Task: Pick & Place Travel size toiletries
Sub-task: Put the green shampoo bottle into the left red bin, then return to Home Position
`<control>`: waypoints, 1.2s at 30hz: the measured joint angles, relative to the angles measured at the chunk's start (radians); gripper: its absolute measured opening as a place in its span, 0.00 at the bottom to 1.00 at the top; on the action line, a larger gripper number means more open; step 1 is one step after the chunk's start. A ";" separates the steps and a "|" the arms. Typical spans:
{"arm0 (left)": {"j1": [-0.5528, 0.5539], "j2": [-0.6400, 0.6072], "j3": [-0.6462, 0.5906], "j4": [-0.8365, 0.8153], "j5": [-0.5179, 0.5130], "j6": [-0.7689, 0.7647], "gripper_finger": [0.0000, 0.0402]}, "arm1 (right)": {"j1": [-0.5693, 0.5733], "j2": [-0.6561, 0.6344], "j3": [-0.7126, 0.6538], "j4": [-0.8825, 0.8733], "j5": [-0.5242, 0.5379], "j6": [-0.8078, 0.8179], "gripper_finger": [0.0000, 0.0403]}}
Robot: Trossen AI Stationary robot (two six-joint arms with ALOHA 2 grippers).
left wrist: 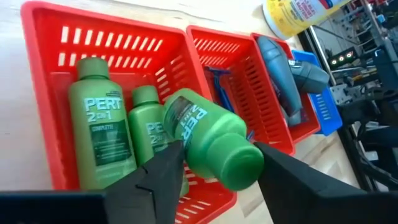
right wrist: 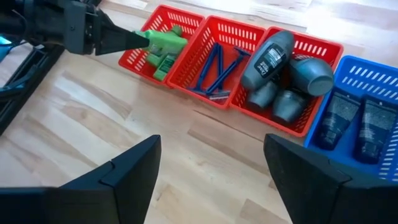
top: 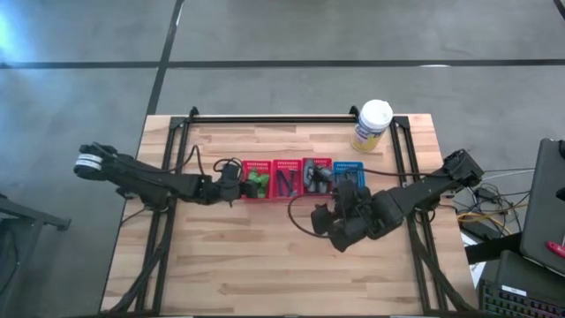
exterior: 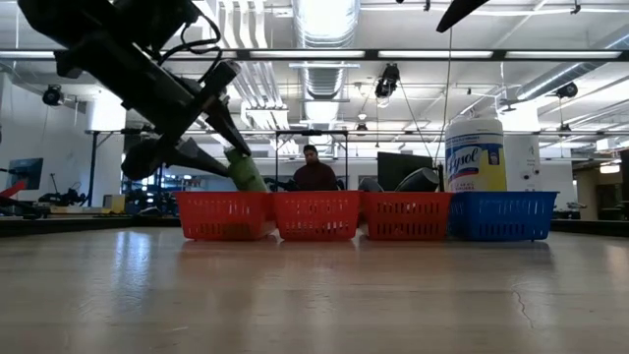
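Green bottles (left wrist: 106, 124) — three; left gripper (left wrist: 214, 177) grips one

Left claw (exterior: 218, 147) gripping green bottle (exterior: 244, 170) above red basket (exterior: 224, 215)

Four baskets (top: 300, 177) in a row, canister (top: 372, 124) behind — bottles (left wrist: 106, 124) in leftmost

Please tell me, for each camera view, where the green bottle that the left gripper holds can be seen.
High view: the held green plastic bottle is over the leftmost red mesh basket.
Low view: it is tilted above that basket.
Left wrist view: it is between the left gripper fingers.
Right wrist view: it is at that gripper's tip.
Shared landmark: the leftmost red mesh basket.
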State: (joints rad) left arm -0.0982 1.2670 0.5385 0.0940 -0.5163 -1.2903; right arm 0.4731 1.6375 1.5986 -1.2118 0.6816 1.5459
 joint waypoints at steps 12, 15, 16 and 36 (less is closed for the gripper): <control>-0.002 -0.066 -0.001 -0.026 0.089 0.175 0.51 | 0.026 0.000 0.000 0.005 -0.001 0.019 0.76; -0.002 -0.091 -0.001 -0.027 0.089 0.265 0.51 | 0.027 0.000 -0.003 0.005 -0.001 0.019 0.78; -0.002 -0.103 -0.001 -0.031 0.089 0.298 0.51 | 0.027 0.000 -0.004 0.004 -0.004 0.019 0.79; -0.001 -0.489 -0.006 -0.060 0.444 0.731 0.48 | 0.002 -0.019 -0.063 0.332 -0.162 -0.283 0.89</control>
State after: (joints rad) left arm -0.0994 0.7776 0.5320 0.0338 -0.0720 -0.5597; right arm 0.4751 1.6183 1.5357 -0.8793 0.5196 1.2626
